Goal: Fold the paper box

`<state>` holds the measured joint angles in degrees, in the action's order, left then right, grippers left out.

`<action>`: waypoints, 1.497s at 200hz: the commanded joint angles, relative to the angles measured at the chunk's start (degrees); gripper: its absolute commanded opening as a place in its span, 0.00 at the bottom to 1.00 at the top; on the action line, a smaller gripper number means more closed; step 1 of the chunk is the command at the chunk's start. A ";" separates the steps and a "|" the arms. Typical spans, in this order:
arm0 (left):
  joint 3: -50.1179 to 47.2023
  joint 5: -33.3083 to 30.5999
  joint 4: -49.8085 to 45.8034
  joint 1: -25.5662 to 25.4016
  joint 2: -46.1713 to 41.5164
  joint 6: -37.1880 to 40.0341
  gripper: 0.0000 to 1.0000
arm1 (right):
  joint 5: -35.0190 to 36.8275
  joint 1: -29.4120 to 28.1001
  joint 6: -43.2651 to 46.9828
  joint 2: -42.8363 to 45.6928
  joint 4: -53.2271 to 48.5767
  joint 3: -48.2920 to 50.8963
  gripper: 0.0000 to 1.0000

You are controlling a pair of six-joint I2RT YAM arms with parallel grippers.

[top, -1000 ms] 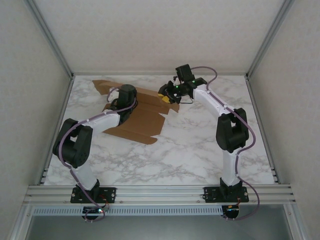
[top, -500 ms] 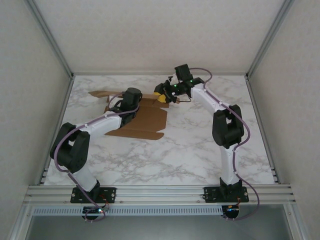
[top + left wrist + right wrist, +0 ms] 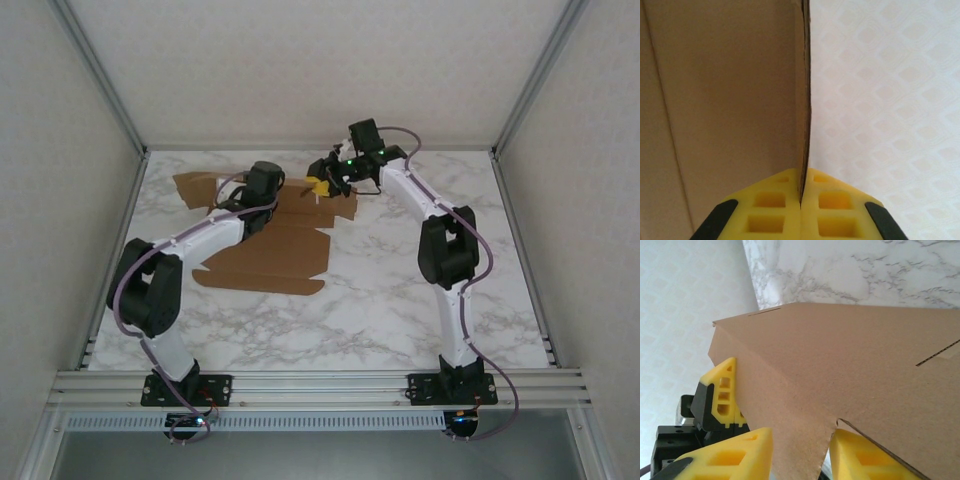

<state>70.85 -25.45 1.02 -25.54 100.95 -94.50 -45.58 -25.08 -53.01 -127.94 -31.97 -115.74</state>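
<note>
The left tool (image 3: pixel 801 200) is pinched fully together on a thin edge of the paper box (image 3: pixel 725 90), and the sheet is seen rising straight out from between its yellow pads (image 3: pixel 790 215). By this grip a far panel appears to be held up off the tabletop (image 3: pixel 400 290), presumably so that a crease can be formed along it.

The right tool (image 3: pixel 800 452) is set at the neighbouring flap with its jaws partly apart, and a pointed corner of cardboard lies between them. Whether that corner is actually pressed cannot be told. This flap is judged to be steadied or turned against the raised panel.

In the overhead view the box is found as a largely flat die-cut sheet at the far left-centre of the tabletop. Its near part is laid flat, and its far edge is met by both tools, which are placed close together.

Much is hidden. The fold line is covered by the left arm (image 3: pixel 200 238), only parts of the slits are caught in the wrist views, and the angle of the raised panel cannot be made out.
</note>
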 commanded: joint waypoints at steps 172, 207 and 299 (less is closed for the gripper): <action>2.36 2.17 -1.24 -0.82 5.31 -0.62 0.00 | 6.24 0.82 2.57 -2.57 -1.88 -2.94 0.43; 0.99 3.51 2.97 0.13 4.95 1.52 0.00 | 18.23 1.73 8.52 8.60 -1.00 6.73 0.63; -3.83 4.31 18.44 1.12 5.96 10.07 0.00 | 18.35 4.98 5.50 24.38 8.15 30.77 0.50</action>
<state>69.45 -22.15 15.00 -25.08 104.84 -88.36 -28.05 -18.63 -47.11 -106.00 -24.53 -89.84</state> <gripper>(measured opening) 0.053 0.542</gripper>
